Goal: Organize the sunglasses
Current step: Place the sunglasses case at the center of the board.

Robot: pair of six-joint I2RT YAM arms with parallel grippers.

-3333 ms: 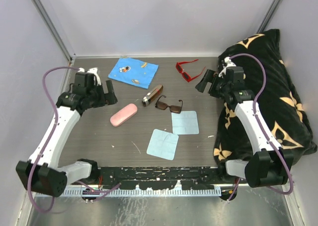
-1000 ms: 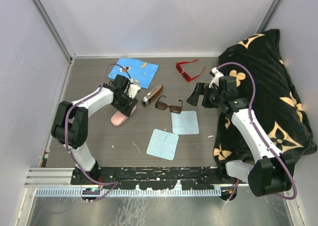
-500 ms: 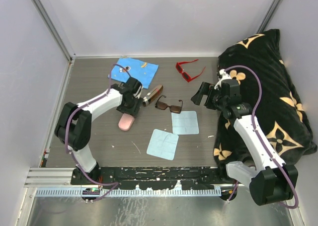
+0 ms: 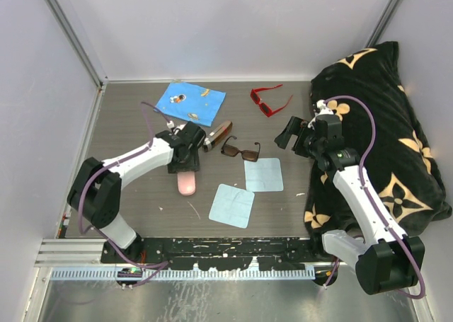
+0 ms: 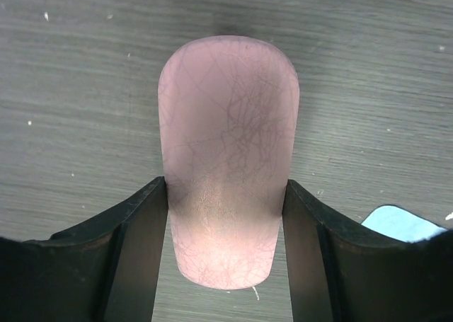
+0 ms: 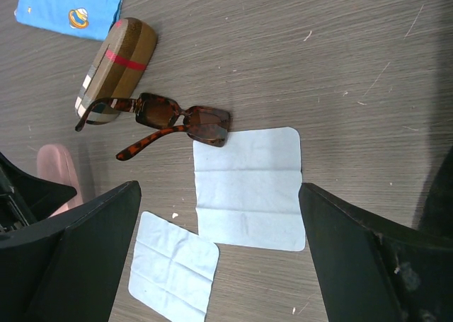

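The dark brown sunglasses lie open mid-table, also in the right wrist view. The red sunglasses lie at the back right. My left gripper is shut on the pink oval glasses case. In the left wrist view its fingers press both sides of the case, which is on or just over the table. My right gripper is open and empty, hovering right of the brown sunglasses with its jaws wide apart.
A slim brown-and-black case lies beside the brown sunglasses. A printed blue cloth is at the back. Two light blue cloths lie nearer the front. A black-and-gold blanket fills the right side.
My left gripper took hold of the pink case, turned it and dragged it toward the near side and to the right. My right gripper has barely moved.
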